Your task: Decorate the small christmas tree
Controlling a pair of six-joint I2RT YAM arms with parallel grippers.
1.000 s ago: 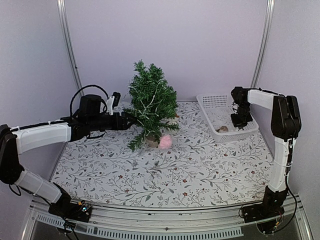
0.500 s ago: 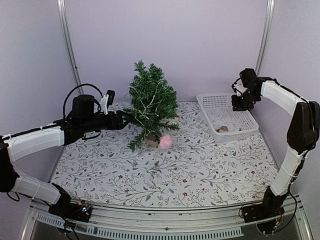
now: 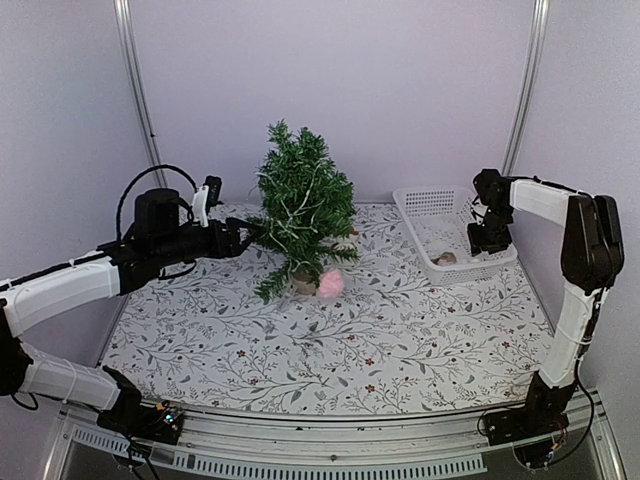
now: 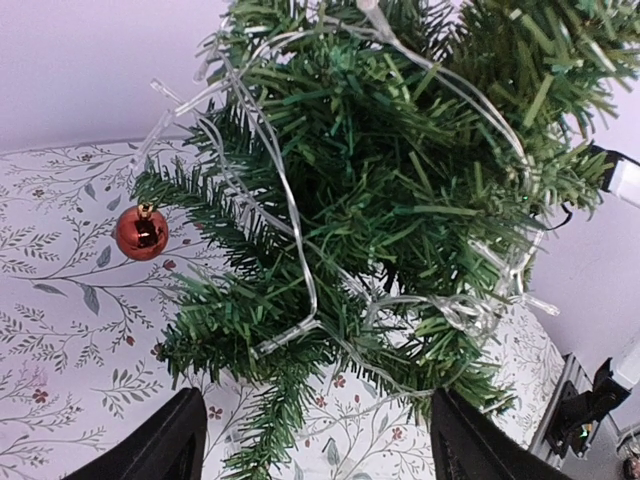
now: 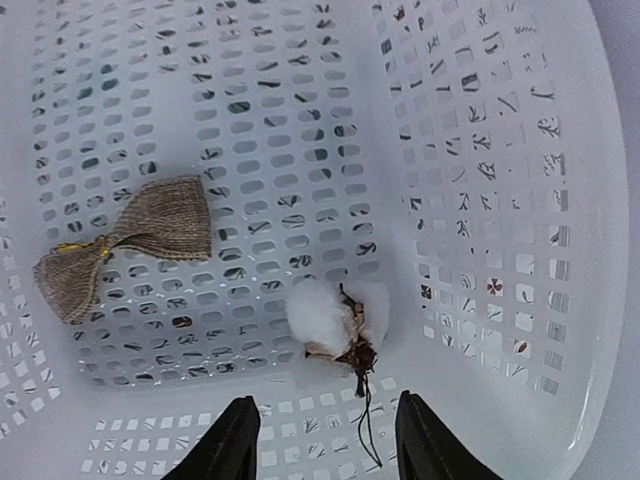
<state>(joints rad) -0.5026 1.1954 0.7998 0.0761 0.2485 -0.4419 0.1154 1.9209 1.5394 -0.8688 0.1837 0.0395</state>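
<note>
1. The small christmas tree [image 3: 303, 212], a dark green bristly cone on a pale round wooden stump, stands upright at the back centre of the floral-printed worktop [image 3: 400, 340], just where it stood a second ago. A clear string of lights [image 4: 290, 230] winds through it, and a shiny red ball ornament [image 4: 140, 232] hangs from one branch.
2. A fluffy pink pompom [image 3: 331, 283] lies just beside the stump, unmoved.
3. The left gripper [image 4: 315, 395] has drawn back slightly leftward from the foliage. Its fingers are spread wide and empty, facing the lower branches.
4. The right gripper [image 5: 328, 400] was raised above the white perforated plastic basket [image 3: 428, 205] half a second ago and has dropped back into it. Its fingers are parted and hold nothing, hovering over a white cotton boll [image 5: 335, 315], with a brown burlap bow [image 5: 125, 245] lying apart from it.
</note>
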